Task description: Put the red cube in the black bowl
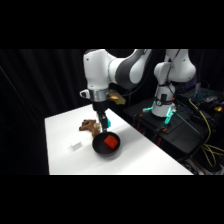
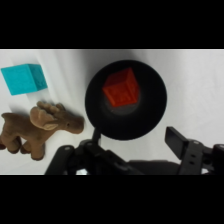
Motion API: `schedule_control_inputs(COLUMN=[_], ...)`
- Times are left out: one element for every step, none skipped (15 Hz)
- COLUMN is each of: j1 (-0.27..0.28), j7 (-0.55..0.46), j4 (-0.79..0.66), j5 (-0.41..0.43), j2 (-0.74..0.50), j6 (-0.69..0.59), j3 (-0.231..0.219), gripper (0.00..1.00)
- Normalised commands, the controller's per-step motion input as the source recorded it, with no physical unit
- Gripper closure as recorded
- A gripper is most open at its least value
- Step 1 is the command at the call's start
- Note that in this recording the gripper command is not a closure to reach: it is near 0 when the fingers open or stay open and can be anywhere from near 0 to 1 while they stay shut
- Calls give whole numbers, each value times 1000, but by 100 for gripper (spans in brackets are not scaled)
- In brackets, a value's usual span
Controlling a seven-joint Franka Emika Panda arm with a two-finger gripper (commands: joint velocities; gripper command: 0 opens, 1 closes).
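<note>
The red cube already sits inside the black bowl, right under the claw, whose fingers stand apart and hold nothing, so to my eye the drop is done. What's left looks like a straight lift clear of the bowl. A brown toy moose and a cyan cube lie off to one side, blocking nothing.

A cyan cube lies near a brown toy moose.
</note>
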Motion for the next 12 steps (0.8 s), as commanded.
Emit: schedule_control_inputs(j1=[1,13,41,65,61,60,35,15,7,-9,-24,-35], j7=[-186,-141,-36,89,62,106,37,14,26,-18,-43,-79], j4=[52,49,25,33,28,53,117,188,225,262,276,251], j5=[69,26,-64,-175,-150,-190,-124,-120,-128,-115,-111,-98], j2=[-189,-238,-327,-362,-446,-477,-468,-428,-387,-325,-261,-199], j6=[-284,-357,-399,-451,-524,-545,-602,-632,-598,-556,-469,-359], j3=[2,-5,-22,-43,-25,-24,-8,-6,2,6,7,6], gripper=[0,0,0,0,0,0,0,0,0,0,0,0])
